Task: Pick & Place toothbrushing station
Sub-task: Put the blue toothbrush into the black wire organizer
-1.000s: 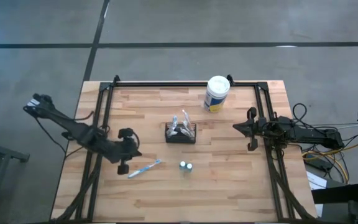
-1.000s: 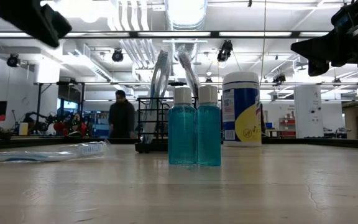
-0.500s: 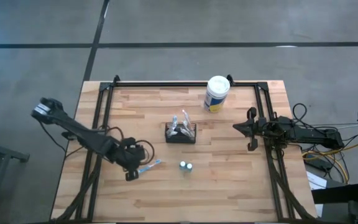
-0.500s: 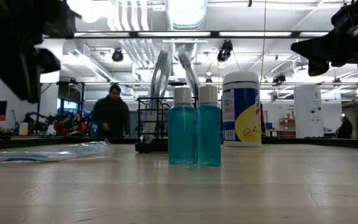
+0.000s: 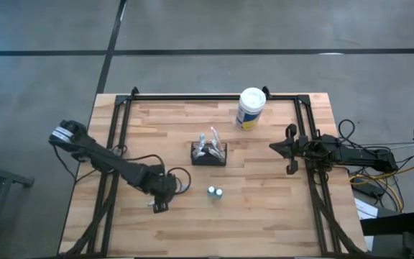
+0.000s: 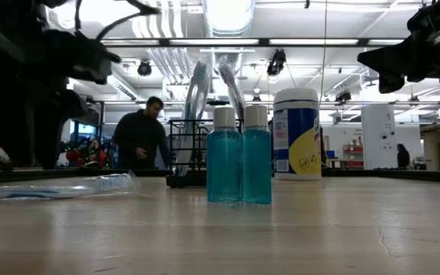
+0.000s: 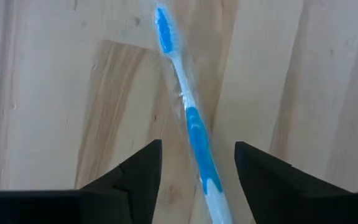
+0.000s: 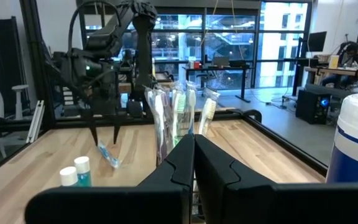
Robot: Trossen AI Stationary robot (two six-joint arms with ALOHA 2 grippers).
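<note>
Left pincer (image 7: 197, 163) open, straddling toothbrush (image 7: 188, 121)

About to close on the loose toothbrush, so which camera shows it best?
The left wrist view: the toothbrush lies between the open left gripper fingers, apart from both. The low view shows it flat at the picture's left edge, the right wrist view shows it small, and the high view hides it under the arm.

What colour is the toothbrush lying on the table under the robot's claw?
The toothbrush is blue and white, clearest in the left wrist view.
</note>
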